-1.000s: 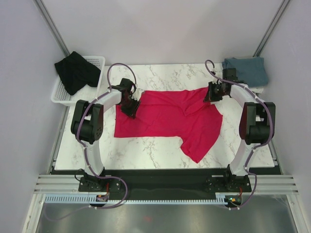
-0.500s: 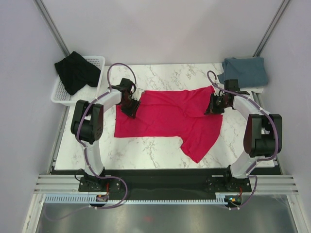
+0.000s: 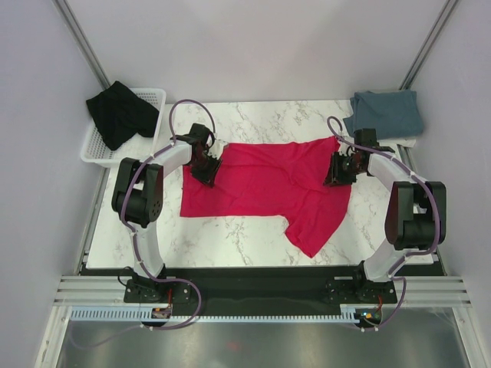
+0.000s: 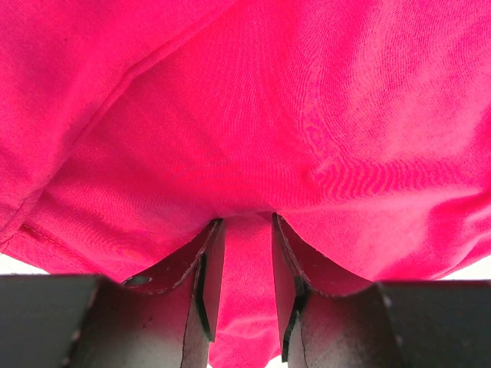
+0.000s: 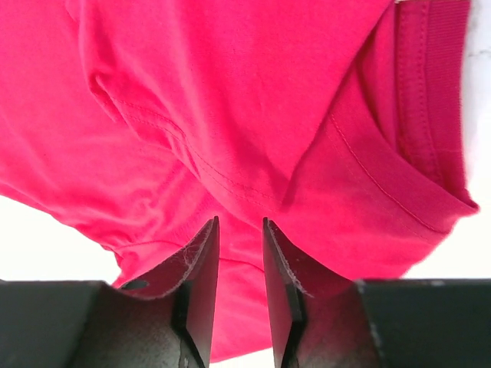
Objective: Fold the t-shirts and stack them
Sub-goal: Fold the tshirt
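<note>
So far: I count none of the three shirts stacked, and I judge the job still in its early part.
Red t-shirt (image 3: 261,184): spread across the middle of the desk (image 3: 230,238), mostly flat. One sleeve juts toward the near edge and creases run through the right half. The far sleeve is already folded in over the body, as far as I can see.
Blue-grey t-shirt (image 3: 387,111): a compact bundle at the far right corner, close to the red one. It looks roughly folded, though I can't vouch for how neatly.
Black t-shirt (image 3: 119,111): crumpled over the rim of the white basket (image 3: 156,95) at the far left, untouched and unfolded.
Left tool (image 4: 244,230): at the red shirt's left edge, fingers slightly apart with red cloth filling the gap. I cannot tell whether it is truly pinching.
Right tool (image 5: 239,230): at the collar end on the right, fingers parted over the cloth, nothing clamped that I can make out.
Left to do: smooth and fold the red, fold the black, then pile all three.
</note>
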Action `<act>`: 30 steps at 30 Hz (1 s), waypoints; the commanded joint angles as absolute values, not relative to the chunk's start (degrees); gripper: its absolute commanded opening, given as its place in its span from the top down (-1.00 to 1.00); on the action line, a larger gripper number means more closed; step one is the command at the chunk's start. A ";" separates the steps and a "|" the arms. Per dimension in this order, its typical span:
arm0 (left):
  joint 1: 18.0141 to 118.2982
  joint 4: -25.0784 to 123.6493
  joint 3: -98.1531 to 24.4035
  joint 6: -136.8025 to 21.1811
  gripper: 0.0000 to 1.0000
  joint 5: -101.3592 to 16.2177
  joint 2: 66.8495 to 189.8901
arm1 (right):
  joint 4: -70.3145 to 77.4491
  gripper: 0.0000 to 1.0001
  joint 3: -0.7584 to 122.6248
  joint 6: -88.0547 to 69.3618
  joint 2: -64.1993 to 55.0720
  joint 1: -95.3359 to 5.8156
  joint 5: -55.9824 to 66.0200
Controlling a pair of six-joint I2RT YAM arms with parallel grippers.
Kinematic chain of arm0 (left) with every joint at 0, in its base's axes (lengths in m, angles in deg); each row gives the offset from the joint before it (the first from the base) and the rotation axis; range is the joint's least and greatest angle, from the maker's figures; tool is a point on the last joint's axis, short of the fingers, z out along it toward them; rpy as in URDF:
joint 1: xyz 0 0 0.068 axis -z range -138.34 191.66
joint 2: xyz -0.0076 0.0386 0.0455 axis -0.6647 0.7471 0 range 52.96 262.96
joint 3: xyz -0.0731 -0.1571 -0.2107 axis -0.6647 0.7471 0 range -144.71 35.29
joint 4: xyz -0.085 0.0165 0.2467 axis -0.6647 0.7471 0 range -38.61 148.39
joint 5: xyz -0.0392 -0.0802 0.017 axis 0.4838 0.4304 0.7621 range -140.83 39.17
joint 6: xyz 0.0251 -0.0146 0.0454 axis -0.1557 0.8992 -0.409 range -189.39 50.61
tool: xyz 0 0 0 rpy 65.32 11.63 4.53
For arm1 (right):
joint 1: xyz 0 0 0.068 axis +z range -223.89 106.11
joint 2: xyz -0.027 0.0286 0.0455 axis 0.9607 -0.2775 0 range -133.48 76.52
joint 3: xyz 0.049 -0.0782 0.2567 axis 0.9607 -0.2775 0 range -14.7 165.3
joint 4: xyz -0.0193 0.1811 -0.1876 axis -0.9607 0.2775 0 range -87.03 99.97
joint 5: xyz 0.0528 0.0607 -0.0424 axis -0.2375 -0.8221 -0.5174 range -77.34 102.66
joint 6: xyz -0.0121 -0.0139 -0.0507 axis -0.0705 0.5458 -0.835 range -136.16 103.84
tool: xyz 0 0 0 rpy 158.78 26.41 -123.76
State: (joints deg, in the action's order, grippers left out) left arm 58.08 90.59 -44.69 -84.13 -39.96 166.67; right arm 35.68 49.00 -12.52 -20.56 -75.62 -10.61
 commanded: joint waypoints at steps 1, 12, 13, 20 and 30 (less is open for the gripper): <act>58.18 89.71 -45.74 -82.75 0.24 -38.88 164.32 | 36.46 0.26 51.73 -15.71 -16.39 -75.65 -8.61; 58.18 89.80 -46.53 -82.66 0.24 -39.05 164.67 | 36.55 0.43 58.59 -26.00 -19.98 -59.15 -8.43; 58.18 89.80 -46.44 -82.66 0.24 -39.14 164.67 | 36.55 0.43 59.64 -26.00 -21.38 -58.25 -8.43; 58.09 89.80 -45.74 -82.92 0.25 -39.49 163.88 | 36.46 0.42 63.34 -25.57 -27.45 -56.13 -7.21; 58.18 89.71 -46.44 -82.57 0.24 -39.06 164.93 | 36.19 0.39 66.86 -25.39 -32.38 -55.61 -5.01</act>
State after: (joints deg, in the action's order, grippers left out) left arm 58.08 90.46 -44.69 -84.11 -39.96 166.54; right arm 36.84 64.19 -24.59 -31.73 -55.82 -5.78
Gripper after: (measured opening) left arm 0.380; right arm 0.302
